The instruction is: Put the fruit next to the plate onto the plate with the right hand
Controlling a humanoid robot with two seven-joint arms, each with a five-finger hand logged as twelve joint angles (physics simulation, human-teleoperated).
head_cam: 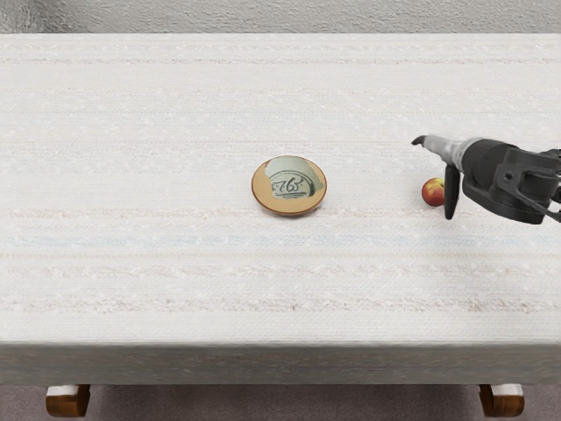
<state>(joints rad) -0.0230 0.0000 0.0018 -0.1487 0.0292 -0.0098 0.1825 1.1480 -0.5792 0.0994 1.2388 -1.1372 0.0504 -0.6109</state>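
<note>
A small red and yellow fruit (432,191) lies on the table, well to the right of the plate. The plate (289,186) is round with an orange-brown rim and a pale patterned centre, and it sits mid-table with nothing on it. My right hand (445,175) comes in from the right edge and hovers just over and beside the fruit. Its fingers are spread: one points left above the fruit, another hangs down at the fruit's right side. Nothing is held. The left arm does not show.
The pale striped tabletop (175,263) stretches wide around both objects. Its front edge runs along the bottom, with wooden feet (67,400) showing below it.
</note>
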